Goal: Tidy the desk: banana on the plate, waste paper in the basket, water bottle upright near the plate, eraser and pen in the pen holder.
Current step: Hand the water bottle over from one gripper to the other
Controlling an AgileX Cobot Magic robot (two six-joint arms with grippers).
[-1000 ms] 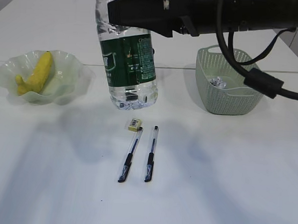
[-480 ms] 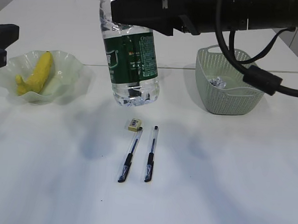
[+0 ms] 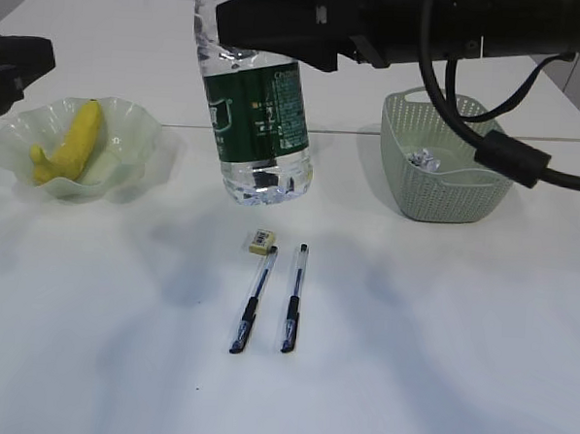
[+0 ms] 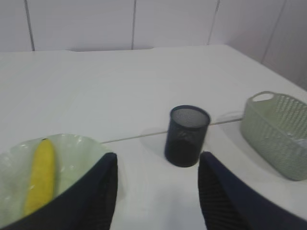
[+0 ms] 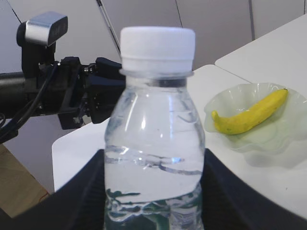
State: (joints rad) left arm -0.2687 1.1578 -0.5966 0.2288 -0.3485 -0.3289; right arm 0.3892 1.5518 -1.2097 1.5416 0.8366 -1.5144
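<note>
- Right tool (image 5: 153, 191) of mine grips the water bottle (image 3: 255, 108) by its shoulders, keeping it upright, right of the plate (image 3: 128, 160).
- My left tool (image 4: 156, 191) hangs released, grasping nothing, freed for the eraser (image 3: 261, 241).
- Banana (image 3: 75, 143) lies plated; paper (image 3: 424, 161) sits in the basket (image 3: 446, 201).
- Pens (image 3: 293, 295) lie near me on the desk (image 3: 409, 359); the holder (image 4: 187, 136) stands far.

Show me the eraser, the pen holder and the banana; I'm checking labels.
eraser (image 3: 261, 241): exterior view, top face.
pen holder (image 4: 186, 139): left wrist view, mesh wall.
banana (image 3: 78, 140): exterior view, mid-body.
</note>
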